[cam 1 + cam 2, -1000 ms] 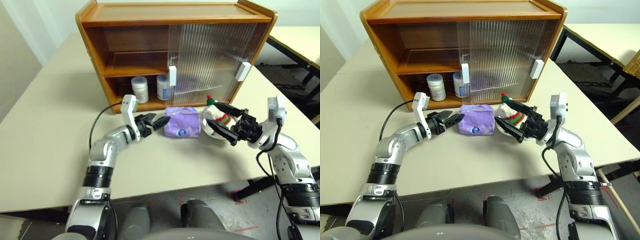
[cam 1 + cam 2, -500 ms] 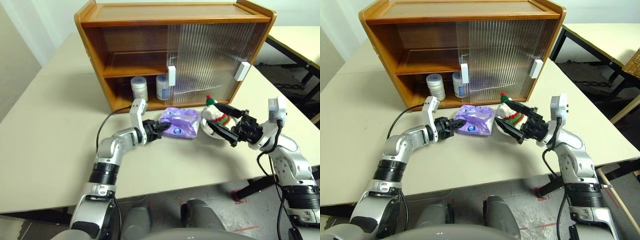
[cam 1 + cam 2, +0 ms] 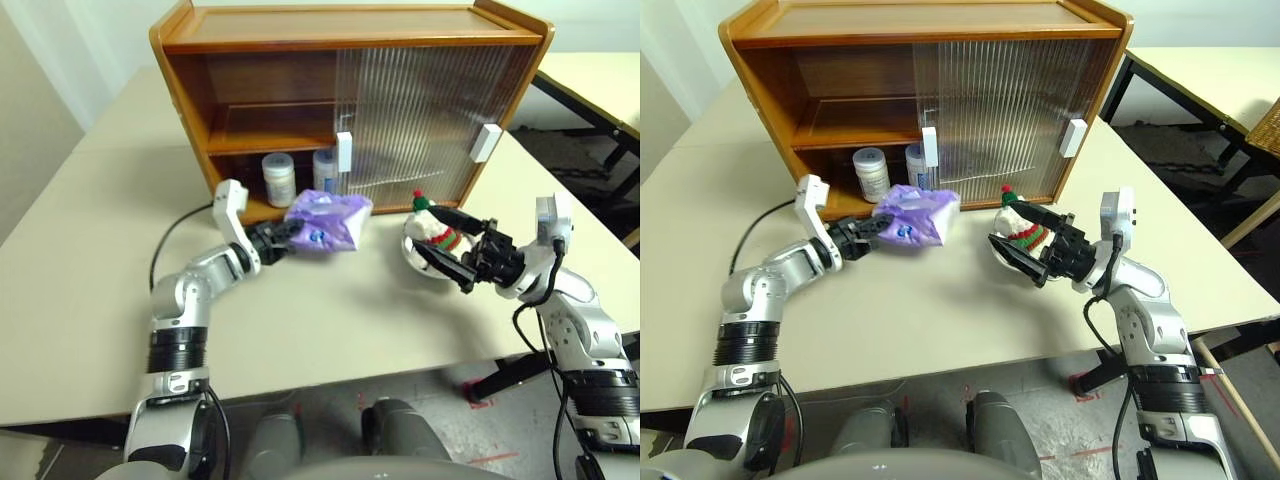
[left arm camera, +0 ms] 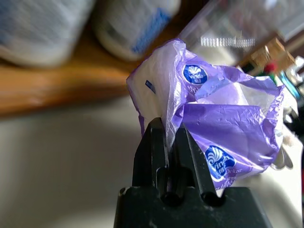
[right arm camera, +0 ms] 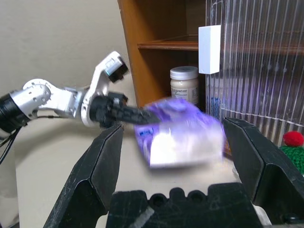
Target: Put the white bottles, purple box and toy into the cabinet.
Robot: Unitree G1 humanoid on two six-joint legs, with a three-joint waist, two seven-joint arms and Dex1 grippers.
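The left gripper [image 3: 285, 234] is pinched tight on a fold of wrapper at one corner of the purple box [image 3: 326, 221], a soft lilac tissue pack with round blue-and-white logos. It hangs clear of the table [image 3: 90, 280], crumpled where it is gripped. Its long axis runs from the fingertips [image 4: 157, 130] up and to the right, toward the cabinet [image 3: 350, 45], and its far end sits in front of the door edge beside the open left half.

Inside that open half, on the bottom board, stand the two white bottles [image 3: 278, 179], squat jars with white lids and bluish labels, upright and side by side. The right one is partly behind the edge of the ribbed sliding door [image 3: 420, 120]. The cabinet is orange-brown wood with one shelf [image 3: 270, 135], and its translucent doors, with white handles [image 3: 344, 151], cover the right half.

Further right, the toy [image 3: 432, 224], a white plush bear in a green hat and striped scarf, sits upright in a silver bowl [image 3: 415, 258] on the table. The right gripper [image 3: 452, 243] is spread wide, at the edge of the bowl beside the toy, holding nothing.

The table is plain cream. Beyond it on the right stands another pale table with black legs [image 3: 590, 85], and behind on the left is a white wall.
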